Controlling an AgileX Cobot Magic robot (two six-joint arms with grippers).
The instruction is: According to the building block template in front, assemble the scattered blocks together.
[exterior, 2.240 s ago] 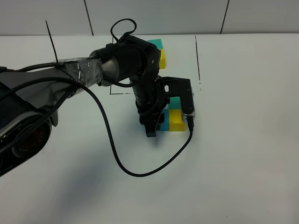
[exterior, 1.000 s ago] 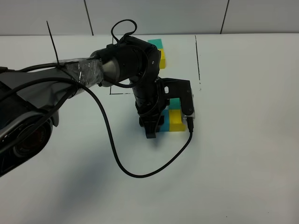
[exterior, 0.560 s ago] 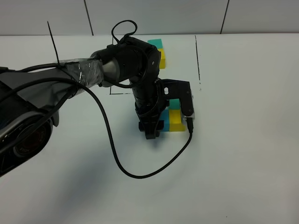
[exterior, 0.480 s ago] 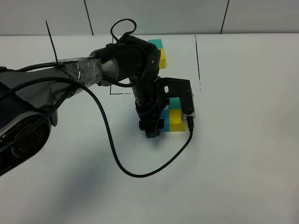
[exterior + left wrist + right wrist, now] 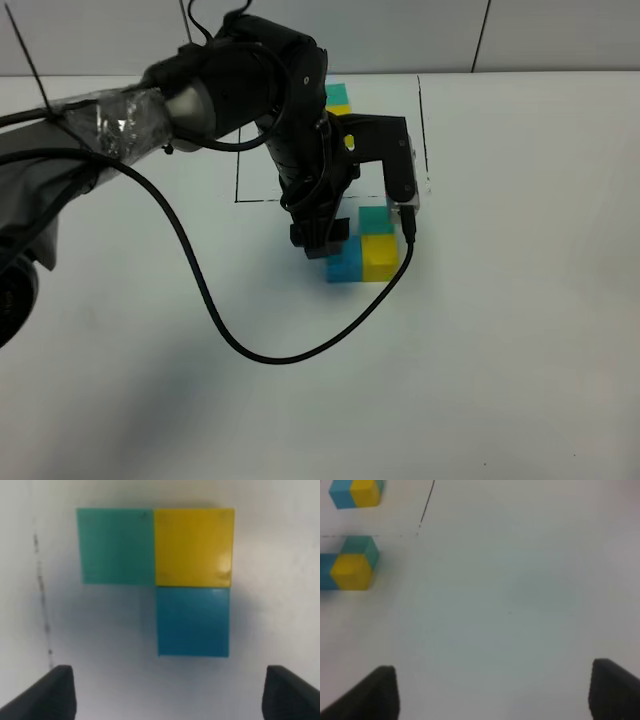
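Observation:
The scattered blocks sit joined in an L on the white table: teal-green (image 5: 376, 217) (image 5: 116, 546), yellow (image 5: 379, 256) (image 5: 194, 546) and sky-blue (image 5: 344, 265) (image 5: 193, 621). Above them hangs my left gripper (image 5: 321, 238) (image 5: 172, 695), open, with nothing between its fingertips (image 5: 55, 690). The building block template (image 5: 338, 98) (image 5: 355, 491) lies behind, largely hidden by the left arm in the high view. My right gripper (image 5: 495, 692) is open over bare table; the joined blocks (image 5: 350, 570) lie far off to its side. It is out of the high view.
A thin black line (image 5: 421, 125) and a second one (image 5: 258, 200) mark the template's frame. A black cable (image 5: 250, 345) loops from the left arm across the table in front of the blocks. A grey tiled wall (image 5: 560, 35) runs along the table's far edge.
My left gripper has opened, let go of the sky-blue block and risen straight up. The block now rests against the yellow one.

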